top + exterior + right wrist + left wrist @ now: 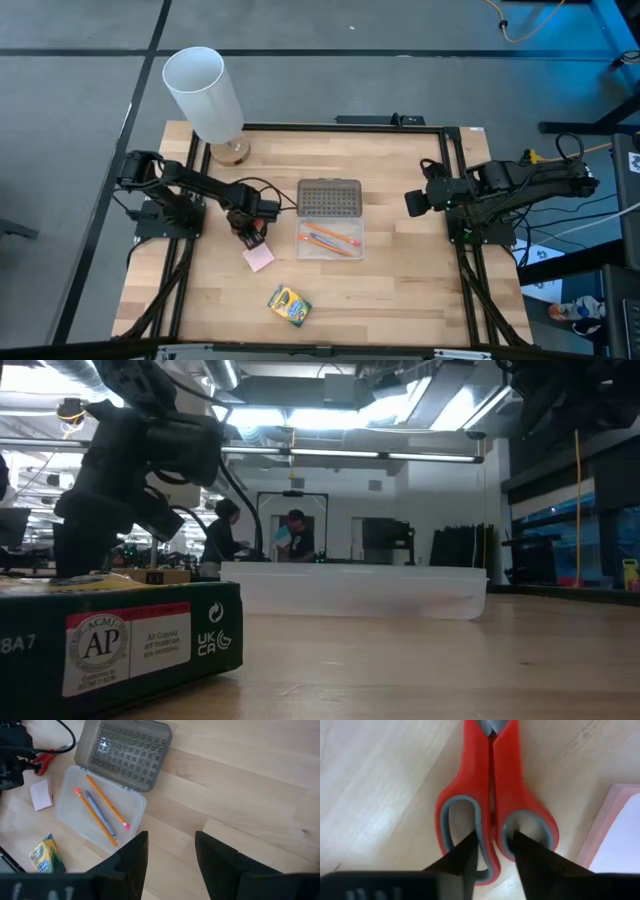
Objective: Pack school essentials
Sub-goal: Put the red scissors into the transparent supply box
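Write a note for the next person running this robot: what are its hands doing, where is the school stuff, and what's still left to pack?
Left gripper: down on the red-handled scissors, one finger in each handle loop; grip not confirmed.
Right gripper: open, empty, waiting above the table's right side.
Done: two orange pencils and the blue-grey pen lie in the clear case, lid open.
Left: scissors, pink sticky-note pad beside them, crayon box near the front edge, then probably closing the lid.

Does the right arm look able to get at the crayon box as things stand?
Probably yes. The right gripper waits with fingers apart at the table's right side, and the crayon box lies alone on bare wood near the front edge. The open case sits off that line; the left gripper is busy at the scissors.
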`<action>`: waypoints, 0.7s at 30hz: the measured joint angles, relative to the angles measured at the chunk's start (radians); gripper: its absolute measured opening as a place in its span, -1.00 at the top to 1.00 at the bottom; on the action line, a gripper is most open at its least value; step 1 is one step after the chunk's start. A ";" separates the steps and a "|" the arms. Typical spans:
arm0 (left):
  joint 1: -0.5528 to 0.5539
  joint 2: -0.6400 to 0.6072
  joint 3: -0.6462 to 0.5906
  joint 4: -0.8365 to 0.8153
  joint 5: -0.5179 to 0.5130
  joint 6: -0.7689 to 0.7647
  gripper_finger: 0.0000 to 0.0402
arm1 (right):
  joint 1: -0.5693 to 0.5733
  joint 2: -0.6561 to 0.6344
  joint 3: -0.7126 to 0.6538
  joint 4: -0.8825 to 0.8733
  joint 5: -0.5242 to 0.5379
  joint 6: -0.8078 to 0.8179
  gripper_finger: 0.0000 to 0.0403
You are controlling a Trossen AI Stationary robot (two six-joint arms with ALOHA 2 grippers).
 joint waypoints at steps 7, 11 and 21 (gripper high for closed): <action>0.012 -0.016 -0.003 -0.004 0.001 -0.052 0.83 | 0.000 0.000 0.000 -0.001 0.000 -0.021 0.18; 0.012 -0.089 -0.011 -0.028 -0.025 -0.108 0.87 | 0.000 0.000 0.000 -0.001 0.000 -0.022 0.18; 0.012 -0.312 0.051 -0.156 -0.041 -0.201 0.99 | 0.000 0.000 0.000 -0.001 0.000 -0.033 0.18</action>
